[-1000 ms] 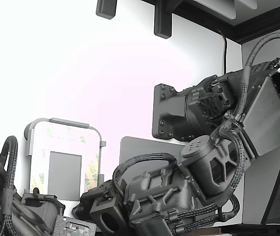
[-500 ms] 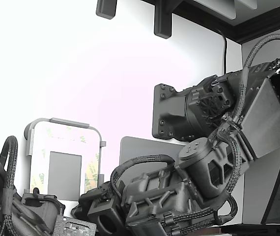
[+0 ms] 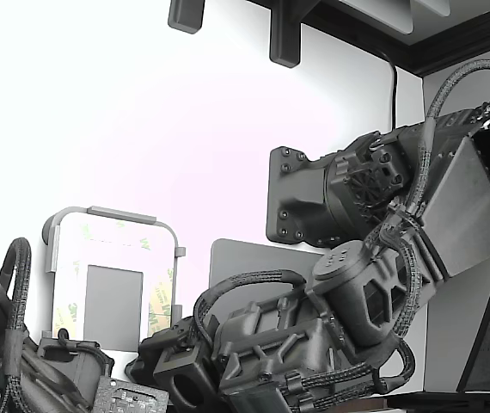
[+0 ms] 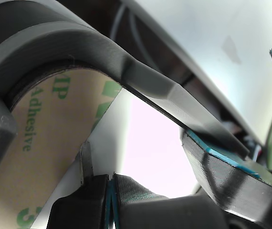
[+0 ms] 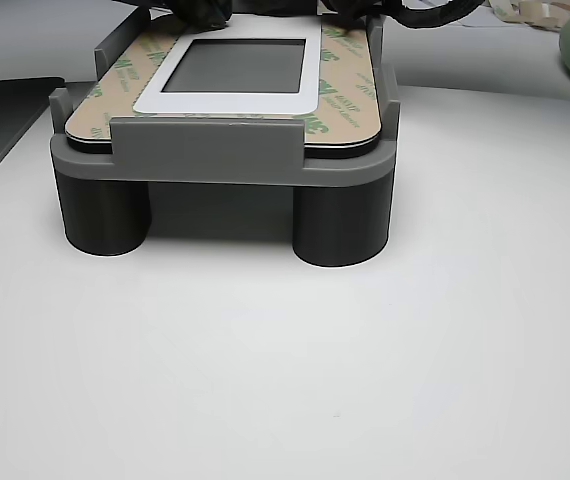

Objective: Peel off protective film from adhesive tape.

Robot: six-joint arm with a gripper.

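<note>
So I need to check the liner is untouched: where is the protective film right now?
In the other view the protective film lies flat around the grey rectangle on the plate, held in the grey fixture on the white table.

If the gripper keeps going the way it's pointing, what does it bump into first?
Probably the tan film with green writing, lying right beside the gripper on the plate in its grey holder. Depth is hard to judge.

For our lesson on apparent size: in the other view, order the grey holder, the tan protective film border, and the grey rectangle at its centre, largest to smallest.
1. Grey holder
2. Protective film
3. Grey rectangle
</note>
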